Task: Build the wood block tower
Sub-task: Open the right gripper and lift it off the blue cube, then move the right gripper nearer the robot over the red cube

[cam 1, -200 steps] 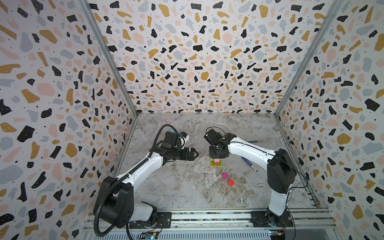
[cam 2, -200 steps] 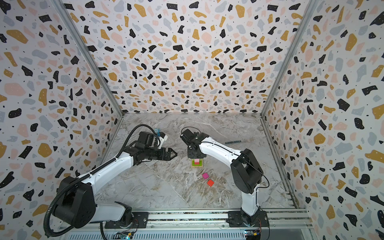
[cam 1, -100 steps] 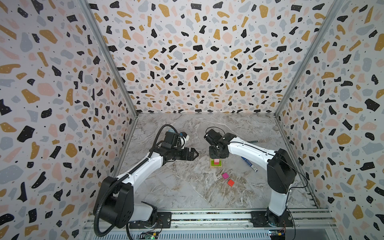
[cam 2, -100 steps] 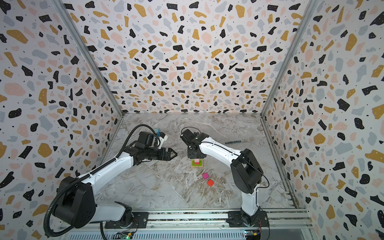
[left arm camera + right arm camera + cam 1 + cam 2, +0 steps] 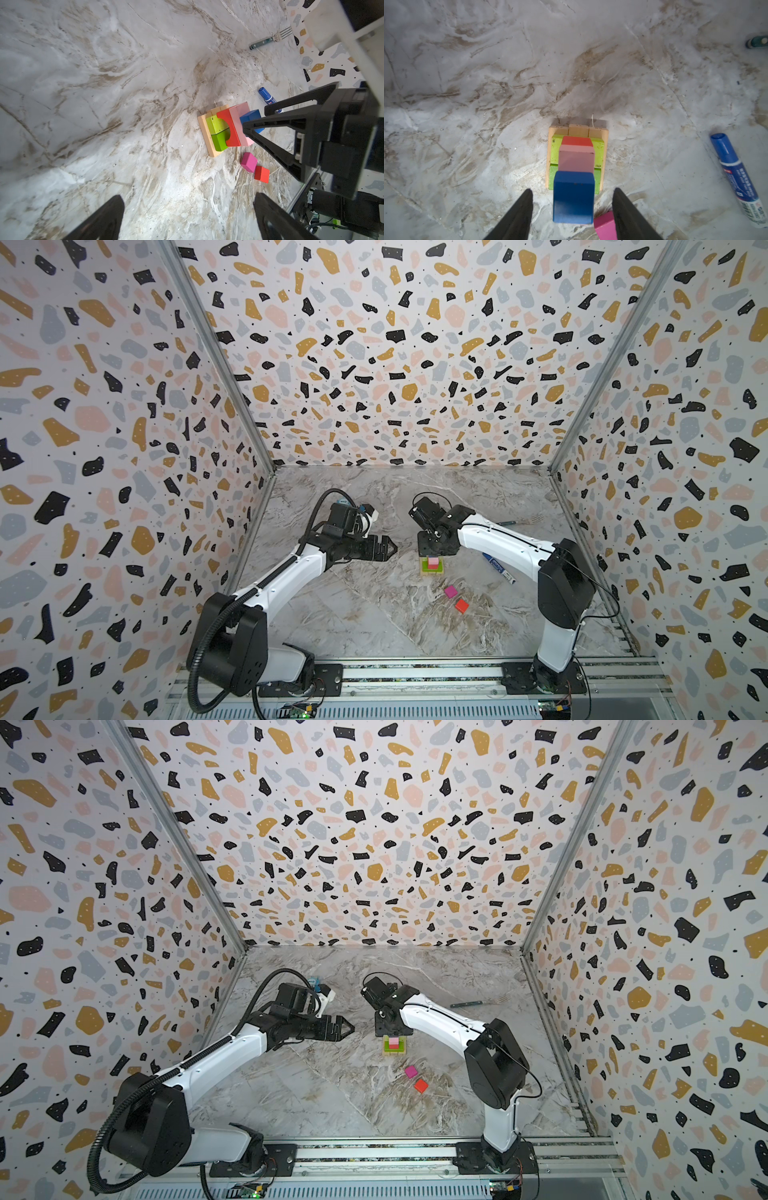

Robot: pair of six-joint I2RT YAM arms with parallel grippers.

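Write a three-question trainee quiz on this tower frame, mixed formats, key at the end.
1. True or false: the magenta cube already sits on the tower.
2. Around the blue cube, the right gripper is: A clamped on it; B open, jaws clear of both sides; C shut above it.
3. How many cubes lie loose on the table?
Key: 1 false, it lies on the table. 2 B. 3 two, the magenta cube and the orange-red cube.
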